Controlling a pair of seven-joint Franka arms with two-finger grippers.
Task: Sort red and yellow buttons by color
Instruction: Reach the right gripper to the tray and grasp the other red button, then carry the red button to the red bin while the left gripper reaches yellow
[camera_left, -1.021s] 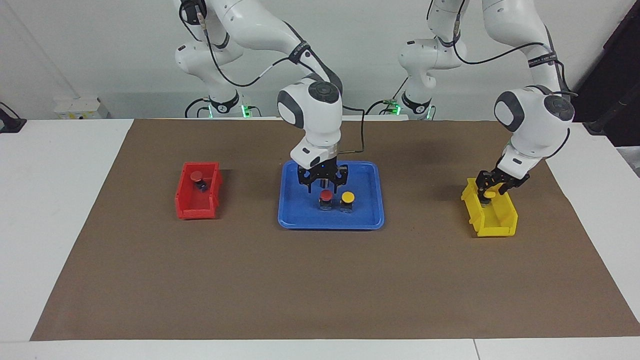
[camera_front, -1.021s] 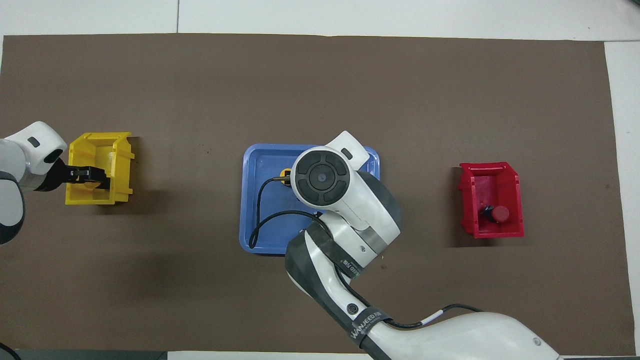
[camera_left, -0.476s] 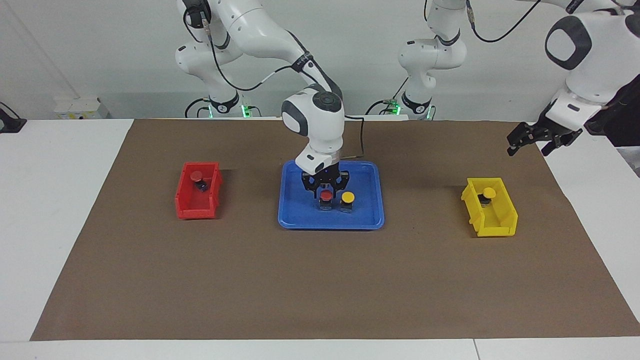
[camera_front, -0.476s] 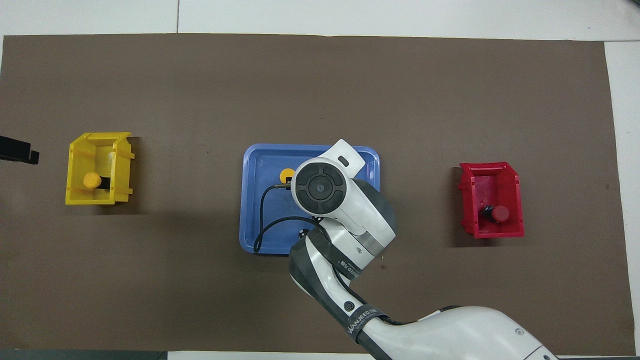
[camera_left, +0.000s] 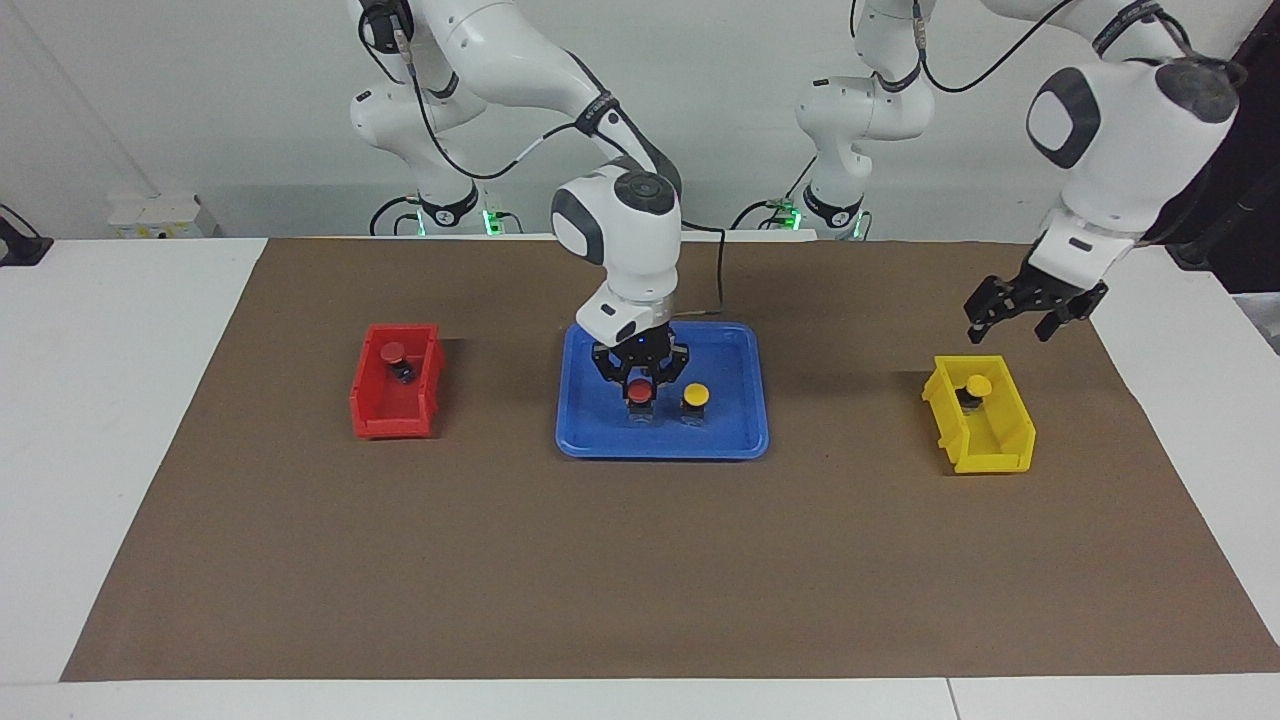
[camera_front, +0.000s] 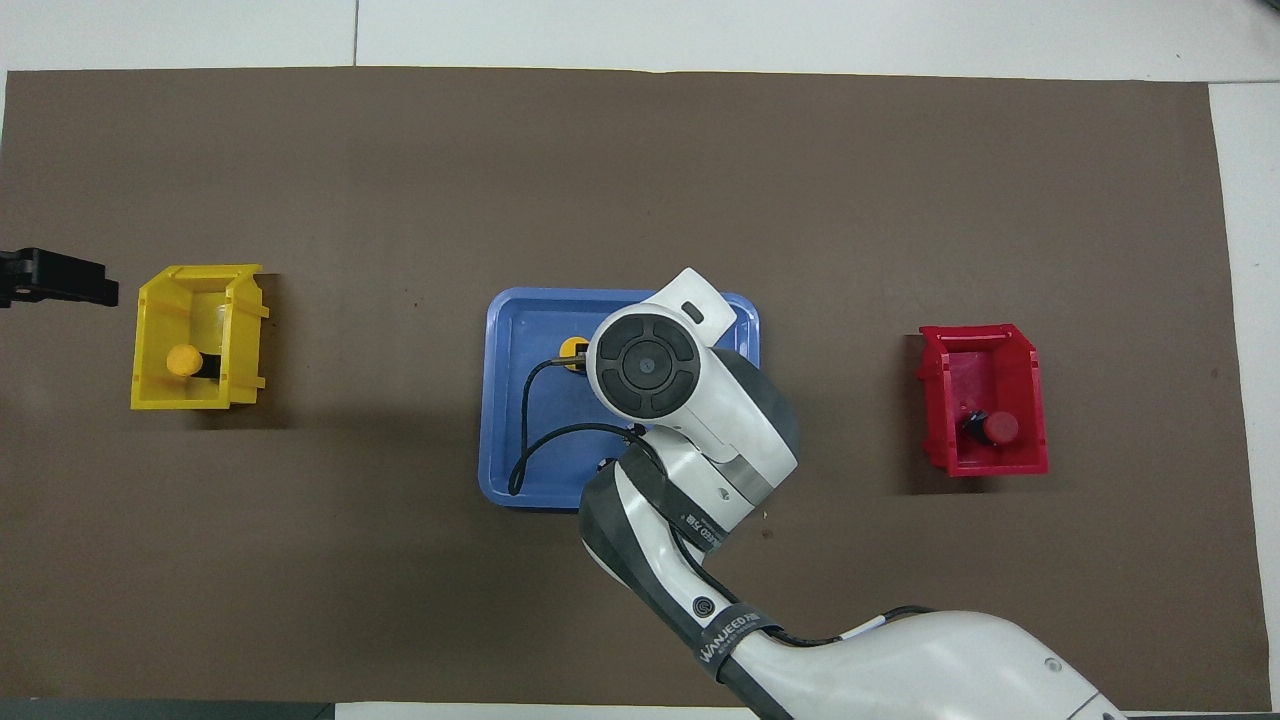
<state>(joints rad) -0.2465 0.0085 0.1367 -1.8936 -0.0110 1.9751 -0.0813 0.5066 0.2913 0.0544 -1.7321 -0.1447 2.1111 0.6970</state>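
My right gripper (camera_left: 639, 385) is down in the blue tray (camera_left: 600, 440) and is shut on a red button (camera_left: 639, 392). A yellow button (camera_left: 695, 395) stands beside it in the tray; in the overhead view only the yellow button's edge (camera_front: 573, 350) shows past the arm, and the held red button is hidden. A second yellow button (camera_left: 977, 386) lies in the yellow bin (camera_left: 990, 450). A second red button (camera_left: 393, 352) lies in the red bin (camera_left: 395, 425). My left gripper (camera_left: 1006, 330) is open and empty, up in the air by the yellow bin.
The tray (camera_front: 510, 400) sits mid-mat. The yellow bin (camera_front: 195, 400) is toward the left arm's end and the red bin (camera_front: 985, 462) toward the right arm's end. The right arm's cable loops over the tray. Brown mat lies farther from the robots.
The left gripper let go of a yellow button in the yellow bin and rose away. The right gripper closed on the red button, shifting it slightly toward the right arm's end.
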